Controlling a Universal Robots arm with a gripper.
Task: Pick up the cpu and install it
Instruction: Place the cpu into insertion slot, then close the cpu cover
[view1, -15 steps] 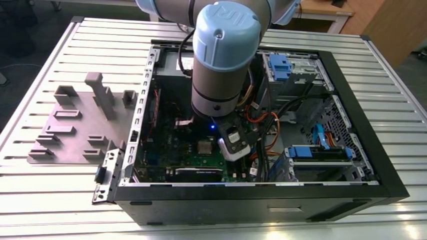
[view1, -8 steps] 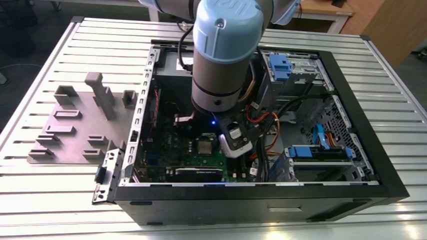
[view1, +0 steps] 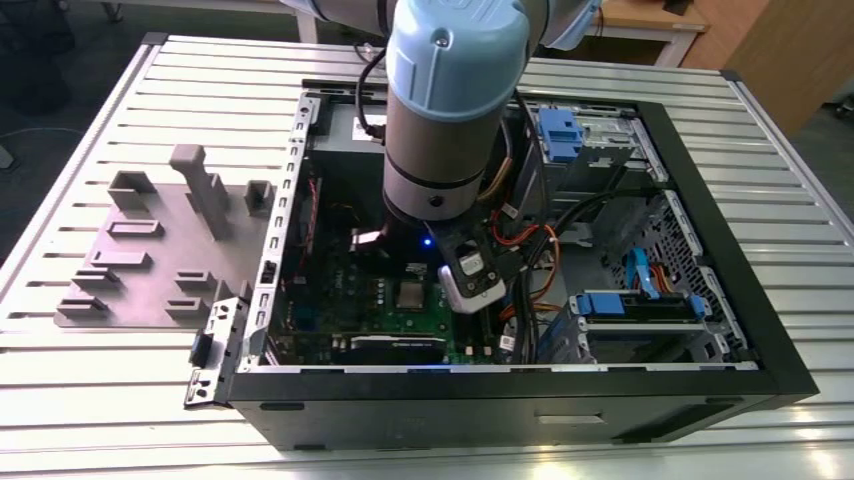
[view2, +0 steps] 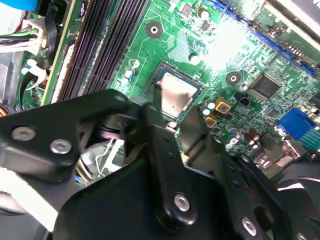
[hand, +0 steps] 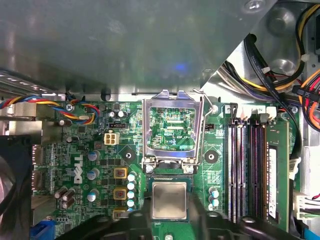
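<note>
I see the cpu (hand: 169, 200) lying flat in its socket on the motherboard (hand: 216, 156), at six o'clock from the arm (view1: 441, 120) in the exterior view. My fingers (view2: 152, 125) stand apart, flanking it. Seating looks done to me, but the socket frame (hand: 173, 127) is not yet closed.

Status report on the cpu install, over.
Gripper low over socket. Cpu lies in socket, metal frame hinged open. Cables off to the side.
</note>
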